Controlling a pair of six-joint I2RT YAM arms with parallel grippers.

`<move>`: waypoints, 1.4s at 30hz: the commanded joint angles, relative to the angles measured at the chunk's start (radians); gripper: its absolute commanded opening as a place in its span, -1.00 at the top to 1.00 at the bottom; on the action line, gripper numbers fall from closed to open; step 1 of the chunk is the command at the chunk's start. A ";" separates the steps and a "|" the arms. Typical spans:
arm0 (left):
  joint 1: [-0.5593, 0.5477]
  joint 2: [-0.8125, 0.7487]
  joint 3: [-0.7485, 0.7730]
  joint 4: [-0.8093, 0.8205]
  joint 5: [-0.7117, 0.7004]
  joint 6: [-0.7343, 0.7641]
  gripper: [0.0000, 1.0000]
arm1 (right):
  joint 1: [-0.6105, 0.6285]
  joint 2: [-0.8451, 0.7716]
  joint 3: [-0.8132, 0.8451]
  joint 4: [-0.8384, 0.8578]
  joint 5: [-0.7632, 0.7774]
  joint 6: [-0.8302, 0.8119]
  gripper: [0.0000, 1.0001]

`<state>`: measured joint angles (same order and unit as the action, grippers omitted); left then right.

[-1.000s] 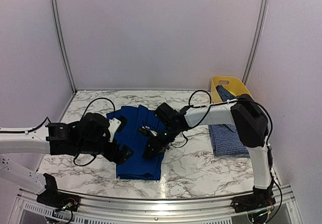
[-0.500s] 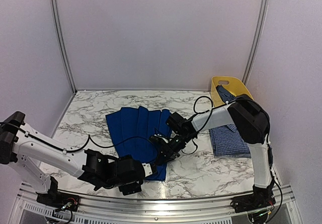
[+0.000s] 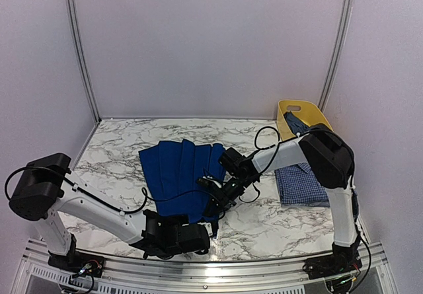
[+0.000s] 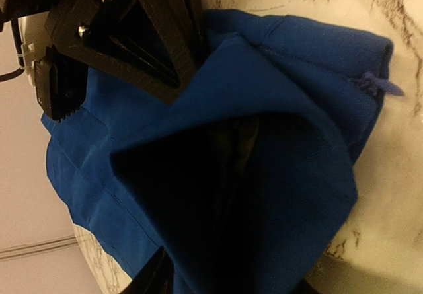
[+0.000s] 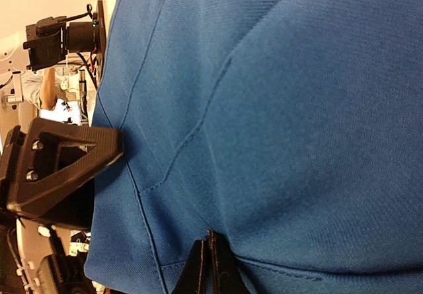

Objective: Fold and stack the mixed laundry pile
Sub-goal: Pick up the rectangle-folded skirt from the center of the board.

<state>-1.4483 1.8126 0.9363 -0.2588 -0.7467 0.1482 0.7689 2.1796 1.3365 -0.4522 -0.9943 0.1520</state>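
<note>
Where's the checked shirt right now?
Top view: the checked shirt lies flat on the right side of the table, just in front of the yellow tub and right of the royal-blue garment.

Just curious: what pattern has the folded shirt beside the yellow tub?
The folded cloth shirt is fine blue-and-white checked; top external view.

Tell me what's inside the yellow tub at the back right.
A dark denim-blue garment lies in the yellow tub, spilling toward its near rim. The right arm covers the tub's near part, so anything deeper cannot be seen.
</note>
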 commanded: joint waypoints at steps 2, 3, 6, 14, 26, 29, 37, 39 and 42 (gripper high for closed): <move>0.027 0.027 -0.004 0.014 -0.002 0.031 0.33 | -0.006 0.021 -0.040 -0.063 0.087 -0.028 0.90; 0.027 0.006 0.000 0.021 0.056 0.038 0.47 | -0.006 0.017 -0.037 -0.065 0.087 -0.030 0.89; 0.022 -0.055 0.021 0.001 0.163 0.053 0.85 | -0.014 0.003 -0.009 -0.068 0.077 -0.025 0.77; 0.022 -0.177 0.104 -0.248 0.445 0.015 1.00 | -0.084 -0.052 0.207 -0.100 0.079 0.006 0.30; 0.058 -0.222 0.316 -0.491 0.655 -0.088 1.00 | 0.022 0.144 0.414 -0.093 -0.023 0.002 0.29; 0.100 -0.229 0.387 -0.552 0.701 -0.068 1.00 | 0.074 0.157 0.305 -0.060 -0.022 -0.017 0.32; 0.245 -0.244 0.503 -0.655 0.798 0.012 1.00 | 0.196 0.053 -0.007 0.099 -0.081 0.006 0.38; 0.258 -0.245 0.515 -0.666 0.818 0.032 1.00 | 0.219 0.009 -0.041 0.098 -0.095 0.008 0.39; 0.261 -0.250 0.507 -0.676 0.865 0.057 1.00 | 0.217 -0.036 -0.040 0.082 -0.107 0.012 0.32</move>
<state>-1.1919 1.6012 1.4258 -0.8803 0.0395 0.1482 0.9627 2.1864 1.3178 -0.3401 -1.1179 0.1581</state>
